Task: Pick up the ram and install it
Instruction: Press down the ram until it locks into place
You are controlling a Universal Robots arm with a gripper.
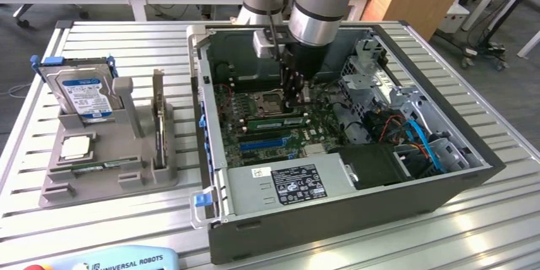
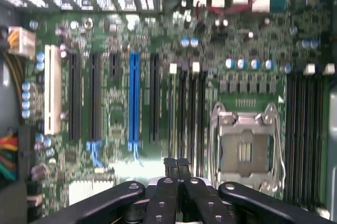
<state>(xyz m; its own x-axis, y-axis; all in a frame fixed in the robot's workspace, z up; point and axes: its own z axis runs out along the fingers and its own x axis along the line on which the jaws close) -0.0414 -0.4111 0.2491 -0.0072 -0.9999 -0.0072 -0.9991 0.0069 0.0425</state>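
The gripper (image 1: 294, 102) is down inside the open computer case (image 1: 472, 175) with its jaws closed together over the motherboard (image 2: 131, 34), at a ram (image 1: 274, 120) stick lying in the memory slots beside the empty processor socket (image 2: 243, 150); they are not pinching it. The stick looks light, stiff and fragile, best taken by its long edges. On the surface, the grey holder (image 1: 50, 191) keeps a hard drive (image 1: 85, 96), a processor chip (image 1: 74, 148) and another ram stick (image 1: 100, 165).

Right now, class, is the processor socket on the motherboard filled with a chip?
No. In the wrist view the processor socket on the motherboard lies bare, its contact field exposed inside the metal frame.
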